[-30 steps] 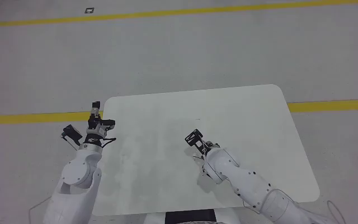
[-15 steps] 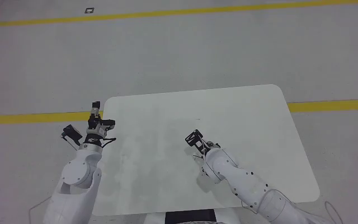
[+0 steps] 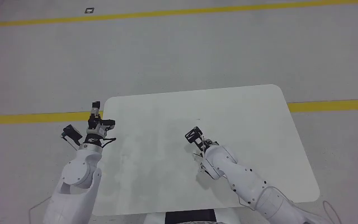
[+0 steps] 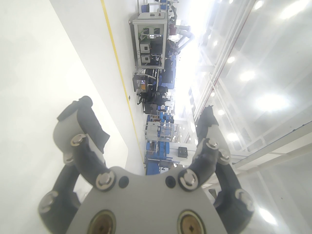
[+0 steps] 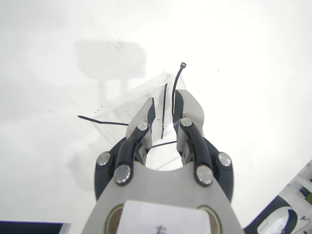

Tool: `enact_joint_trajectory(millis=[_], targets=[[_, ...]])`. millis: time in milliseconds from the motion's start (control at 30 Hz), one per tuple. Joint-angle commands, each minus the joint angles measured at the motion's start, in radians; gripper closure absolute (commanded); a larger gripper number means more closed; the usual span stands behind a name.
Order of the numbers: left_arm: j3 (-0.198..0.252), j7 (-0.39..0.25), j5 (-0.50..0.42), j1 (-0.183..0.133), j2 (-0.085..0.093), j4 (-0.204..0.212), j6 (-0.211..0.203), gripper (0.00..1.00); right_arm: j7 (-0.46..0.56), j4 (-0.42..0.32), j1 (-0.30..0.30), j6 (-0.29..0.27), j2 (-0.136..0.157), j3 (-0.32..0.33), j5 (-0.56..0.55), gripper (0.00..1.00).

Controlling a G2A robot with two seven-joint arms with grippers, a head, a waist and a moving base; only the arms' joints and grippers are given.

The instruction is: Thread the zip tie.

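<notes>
Several black zip ties lie on and around a clear plastic bag (image 5: 131,93) on the white table (image 3: 251,112). One zip tie (image 5: 176,80) with a square head curves up beside one fingertip (image 5: 179,103) of my right gripper (image 5: 165,103). A second tie (image 5: 164,109) lies in the gap between the fingers, touching neither. A third tie (image 5: 102,122) stretches sideways on the table. The right gripper (image 3: 193,135) is open by a narrow gap, low over the table's middle. My left gripper (image 4: 145,109) is open and empty at the table's left edge (image 3: 100,113).
The table's rounded edge (image 4: 80,57) runs past the left gripper, with floor and a yellow line (image 3: 168,12) beyond. Small dark specks (image 5: 117,43) mark the tabletop near the bag.
The right gripper has crept slightly forward across the table. The left arm has not moved.
</notes>
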Motion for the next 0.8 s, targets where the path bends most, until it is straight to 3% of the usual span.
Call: enact_joint_trajectory(millis=[0, 300, 500, 600, 767], targets=[[0.000, 0.000, 0.000, 0.000, 0.000, 0.000, 0.000, 0.00, -0.001, 0.003, 0.000, 0.001, -0.003, 0.006, 0.005, 0.83], [0.000, 0.000, 0.000, 0.000, 0.000, 0.000, 0.000, 0.00, -0.008, 0.007, -0.004, 0.013, -0.015, 0.029, 0.005, 0.85], [0.000, 0.000, 0.000, 0.000, 0.000, 0.000, 0.000, 0.00, -0.011, -0.002, -0.013, 0.017, -0.021, 0.044, -0.005, 0.91], [0.000, 0.000, 0.000, 0.000, 0.000, 0.000, 0.000, 0.00, -0.014, -0.007, -0.020, 0.017, -0.024, 0.051, -0.009, 1.00], [0.000, 0.000, 0.000, 0.000, 0.000, 0.000, 0.000, 0.00, -0.013, -0.011, -0.028, 0.010, -0.028, 0.063, -0.007, 1.00]])
